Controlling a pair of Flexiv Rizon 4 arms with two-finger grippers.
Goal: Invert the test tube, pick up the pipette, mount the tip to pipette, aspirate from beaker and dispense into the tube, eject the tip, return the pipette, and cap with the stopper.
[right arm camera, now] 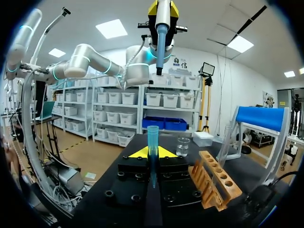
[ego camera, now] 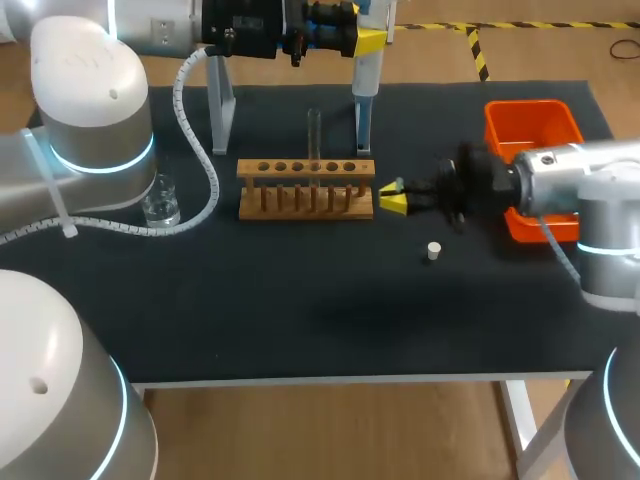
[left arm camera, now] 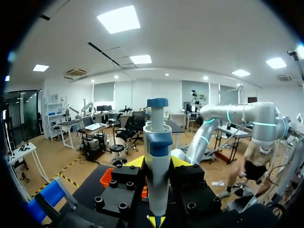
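Note:
My left gripper (ego camera: pixel 362 40) is at the table's far middle, shut on the blue-and-white pipette (ego camera: pixel 362 100), which hangs nozzle-down behind the rack. In the left wrist view the pipette (left arm camera: pixel 157 152) stands between the fingers of the left gripper (left arm camera: pixel 157 164). My right gripper (ego camera: pixel 392 197) sits just right of the wooden rack (ego camera: pixel 306 187), shut on a blue pipette tip (right arm camera: pixel 152 135) held upright, below the pipette (right arm camera: pixel 161 42). A clear test tube (ego camera: pixel 314 140) stands in the rack. The beaker (ego camera: pixel 160 200) is at the left. The white stopper (ego camera: pixel 433 251) lies in front of the right gripper.
An orange bin (ego camera: pixel 530 125) sits at the far right, partly behind my right arm. A grey pipette stand (ego camera: pixel 220 105) rises at the far left of the rack. A white cable (ego camera: pixel 200 150) loops over the table between beaker and rack.

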